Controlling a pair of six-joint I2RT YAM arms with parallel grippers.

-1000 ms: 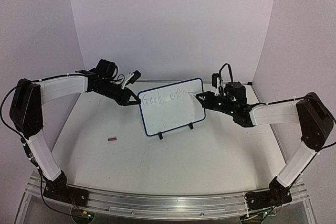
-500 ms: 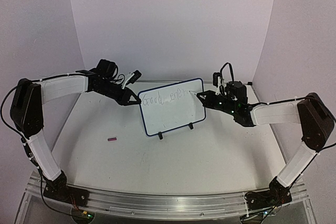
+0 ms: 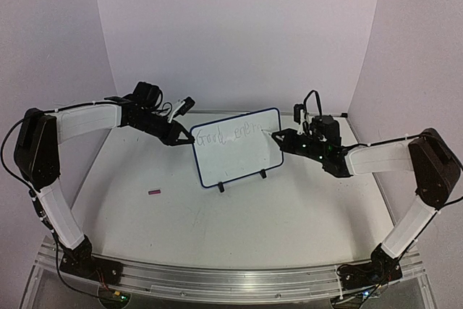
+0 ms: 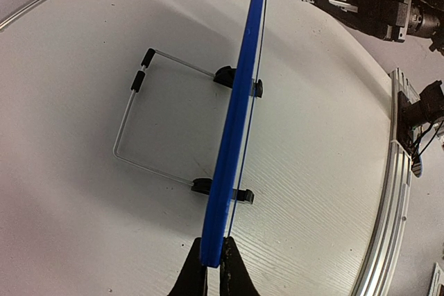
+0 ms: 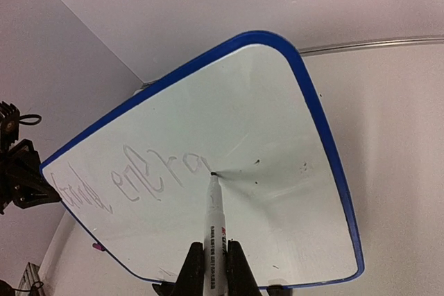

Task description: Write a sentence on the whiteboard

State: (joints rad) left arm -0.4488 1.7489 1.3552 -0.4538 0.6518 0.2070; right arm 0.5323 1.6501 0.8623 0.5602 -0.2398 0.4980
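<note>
The whiteboard, white with a blue frame, stands tilted on two black feet at mid-table. My left gripper is shut on its left edge; from the left wrist view the board shows edge-on, with the gripper pinching the frame. My right gripper is shut on a white marker. The marker's tip touches the board just past the last letter. The sentence is faint, one line reading roughly "Good energ", and shows upright but slanting in the right wrist view.
A small pink object lies on the table left of the board. A wire stand props the board from behind. An aluminium rail runs along the near edge. White walls close in the back and sides.
The right gripper and marker have shifted slightly right and down along the written line. The left arm and the board have stayed put.
</note>
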